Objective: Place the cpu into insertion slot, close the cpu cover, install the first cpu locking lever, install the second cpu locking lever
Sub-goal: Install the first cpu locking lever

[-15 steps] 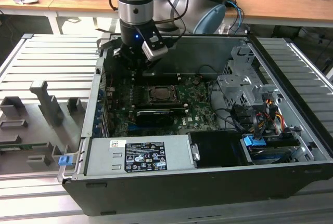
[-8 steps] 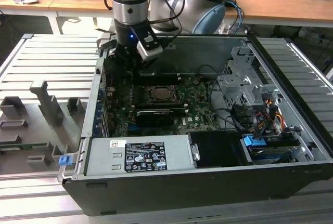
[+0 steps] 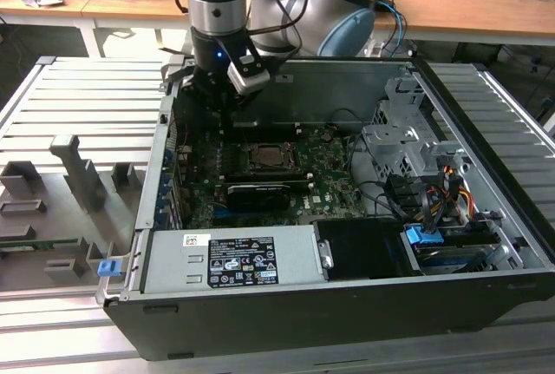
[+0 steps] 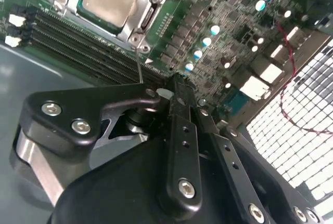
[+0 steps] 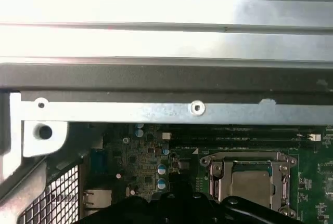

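The cpu (image 4: 110, 0) lies flat in the insertion slot (image 3: 271, 159), its pale metal face showing. The silver cpu cover (image 4: 151, 11) lies down around it as a frame. In the first wrist view the cpu (image 5: 251, 185) and cover (image 5: 216, 169) sit beside the black gripper body. My gripper (image 4: 174, 84) hangs over the board just off the socket's corner, its fingers drawn together with nothing visible between them. A thin metal lever (image 4: 139, 68) runs from the socket's corner to beside the fingertip. In the exterior view the gripper (image 3: 217, 105) is behind and to the left of the socket.
A long black card (image 3: 257, 193) lies in front of the socket. The labelled power supply (image 3: 234, 261) fills the left of the case's front. Drive cage (image 3: 403, 144) and cables (image 3: 434, 192) crowd the exterior view's right. The case's back wall (image 3: 329, 88) rises close behind the gripper. Memory slots (image 4: 78, 47) run beside the socket.
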### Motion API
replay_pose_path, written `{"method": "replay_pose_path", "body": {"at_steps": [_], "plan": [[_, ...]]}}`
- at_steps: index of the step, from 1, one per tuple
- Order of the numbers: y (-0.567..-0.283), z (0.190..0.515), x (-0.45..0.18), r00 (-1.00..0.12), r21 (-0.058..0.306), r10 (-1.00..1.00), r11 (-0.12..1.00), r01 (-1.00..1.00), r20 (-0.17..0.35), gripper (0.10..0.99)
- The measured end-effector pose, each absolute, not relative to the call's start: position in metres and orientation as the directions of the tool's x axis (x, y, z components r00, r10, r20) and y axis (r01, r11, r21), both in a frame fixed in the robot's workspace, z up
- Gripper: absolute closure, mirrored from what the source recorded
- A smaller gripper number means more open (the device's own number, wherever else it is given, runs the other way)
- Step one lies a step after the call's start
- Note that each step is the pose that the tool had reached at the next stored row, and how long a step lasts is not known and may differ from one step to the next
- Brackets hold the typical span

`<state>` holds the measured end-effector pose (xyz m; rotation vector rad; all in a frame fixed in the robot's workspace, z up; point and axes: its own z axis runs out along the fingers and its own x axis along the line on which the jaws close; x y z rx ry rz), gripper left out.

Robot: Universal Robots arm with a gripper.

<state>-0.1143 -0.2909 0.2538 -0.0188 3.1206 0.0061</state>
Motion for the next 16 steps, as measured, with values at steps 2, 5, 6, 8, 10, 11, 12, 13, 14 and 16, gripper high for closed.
{"method": "replay_pose_path", "body": {"at_steps": [2,5,6,8,10,11,12,13,14,16], "plan": [[-0.290,0.254,-0.109,-1.000,0.004,-0.012,1.000,-0.012,-0.021,0.980],[-0.288,0.254,-0.107,-1.000,0.003,-0.012,1.000,-0.012,-0.021,0.980],[-0.287,0.254,-0.107,-1.000,0.003,-0.012,1.000,-0.012,-0.021,0.980],[-0.286,0.254,-0.105,-1.000,0.003,-0.012,1.000,-0.012,-0.021,0.980],[-0.285,0.254,-0.104,-1.000,0.003,-0.012,1.000,-0.012,-0.021,0.980],[-0.285,0.254,-0.103,-1.000,0.003,-0.012,1.000,-0.012,-0.021,0.980],[-0.285,0.254,-0.103,-1.000,0.003,-0.012,1.000,-0.012,-0.021,0.980],[-0.285,0.254,-0.102,-1.000,0.003,-0.012,1.000,-0.012,-0.021,0.980],[-0.285,0.254,-0.102,-1.000,0.003,-0.012,1.000,-0.012,-0.021,0.980],[-0.285,0.254,-0.101,-1.000,0.002,-0.012,1.000,-0.012,-0.021,0.980]]}}
